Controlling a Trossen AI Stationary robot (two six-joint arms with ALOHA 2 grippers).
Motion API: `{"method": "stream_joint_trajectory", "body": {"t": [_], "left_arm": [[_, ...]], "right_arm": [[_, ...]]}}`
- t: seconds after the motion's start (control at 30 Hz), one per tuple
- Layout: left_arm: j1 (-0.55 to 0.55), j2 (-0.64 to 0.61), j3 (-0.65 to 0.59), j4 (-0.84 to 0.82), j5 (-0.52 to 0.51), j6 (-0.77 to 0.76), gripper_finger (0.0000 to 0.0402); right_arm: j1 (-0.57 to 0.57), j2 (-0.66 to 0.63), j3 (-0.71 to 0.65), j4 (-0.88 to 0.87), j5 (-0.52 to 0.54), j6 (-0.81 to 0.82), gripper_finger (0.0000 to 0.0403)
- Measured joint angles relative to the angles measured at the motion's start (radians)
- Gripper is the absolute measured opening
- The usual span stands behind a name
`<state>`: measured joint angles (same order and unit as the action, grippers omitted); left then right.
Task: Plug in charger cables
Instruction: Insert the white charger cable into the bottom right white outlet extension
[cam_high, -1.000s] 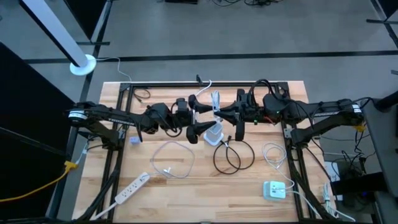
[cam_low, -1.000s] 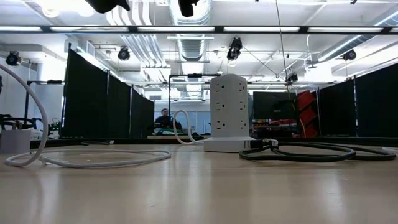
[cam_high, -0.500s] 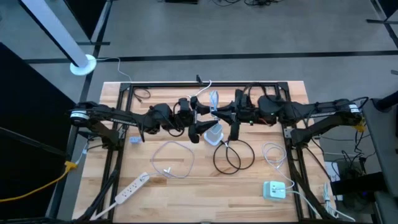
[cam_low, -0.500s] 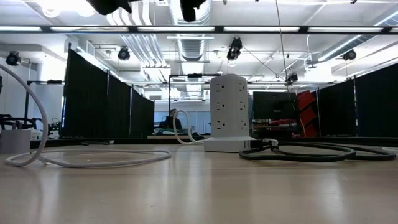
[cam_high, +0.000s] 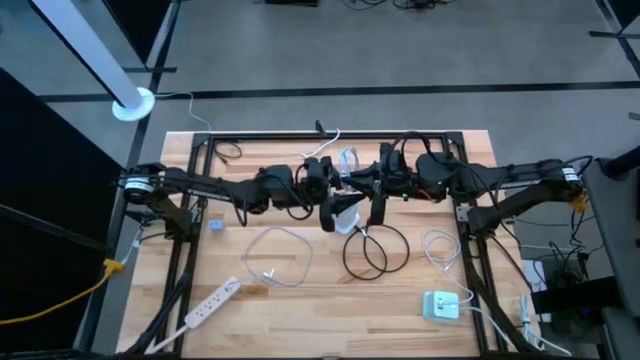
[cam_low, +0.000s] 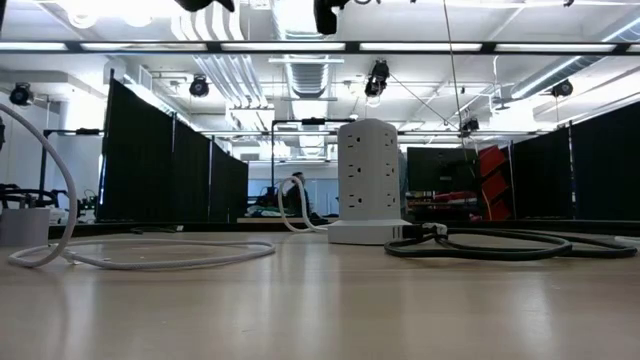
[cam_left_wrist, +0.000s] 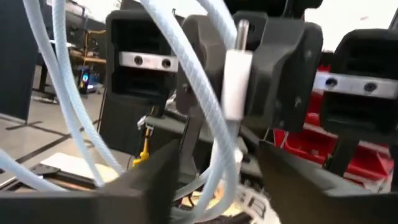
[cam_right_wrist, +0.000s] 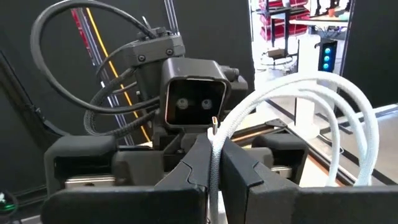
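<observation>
Two arms meet above the middle of the worktop (cam_high: 250, 290), passing one white cable (cam_right_wrist: 323, 118) between them. The right pincer (cam_right_wrist: 214, 171) is clamped shut on that cable, its small plug (cam_right_wrist: 214, 124) standing up just past the fingertips. Facing it, the left pincer (cam_left_wrist: 217, 168) stands partly open around the same plug, with the cable's loops hanging across its view; whether it already grips is not clear.

Judging by how things lie, the task is at an early stage. At the socket tower (cam_low: 368, 180) in the middle of the worktop, a black cable (cam_high: 372, 250) and a white lead seem to run up to its base, though I cannot tell whether either is plugged in. Another white cable (cam_high: 275, 255) lies in a loose loop near the power strip (cam_high: 210, 303), and a further white one (cam_high: 440, 248) lies by the charger block (cam_high: 440, 305); both look untouched.

Pale wooden planks form the worktop, framed by black bars. Beyond it is a large workshop with black partitions, exposed ducts, ceiling lights and red shelving.
</observation>
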<state>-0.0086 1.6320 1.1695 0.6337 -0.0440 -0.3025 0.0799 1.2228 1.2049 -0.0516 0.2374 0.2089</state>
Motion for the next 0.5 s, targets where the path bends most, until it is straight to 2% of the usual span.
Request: {"method": "stream_joint_trajectory", "body": {"t": [0.1, 0.13, 0.37, 0.5], "left_arm": [[0.0, 0.002, 0.037, -0.071, 0.0, 0.007, 0.0043], [0.001, 0.002, 0.045, -0.091, 0.001, 0.009, 0.0023], [0.002, 0.002, 0.08, -0.144, 0.037, 0.053, 0.0006], [0.002, 0.002, 0.079, -0.148, 0.065, 0.047, 0.0009]], "right_arm": [[0.0, 0.003, 0.0, -0.003, -0.001, 0.014, 0.0005], [0.0, 0.003, 0.0, -0.01, -0.001, 0.015, 0.0005], [0.0, -0.017, 0.0, -0.041, -0.002, 0.019, 0.0005], [0.0, -0.028, 0.0, -0.048, -0.005, 0.019, 0.0005]]}}
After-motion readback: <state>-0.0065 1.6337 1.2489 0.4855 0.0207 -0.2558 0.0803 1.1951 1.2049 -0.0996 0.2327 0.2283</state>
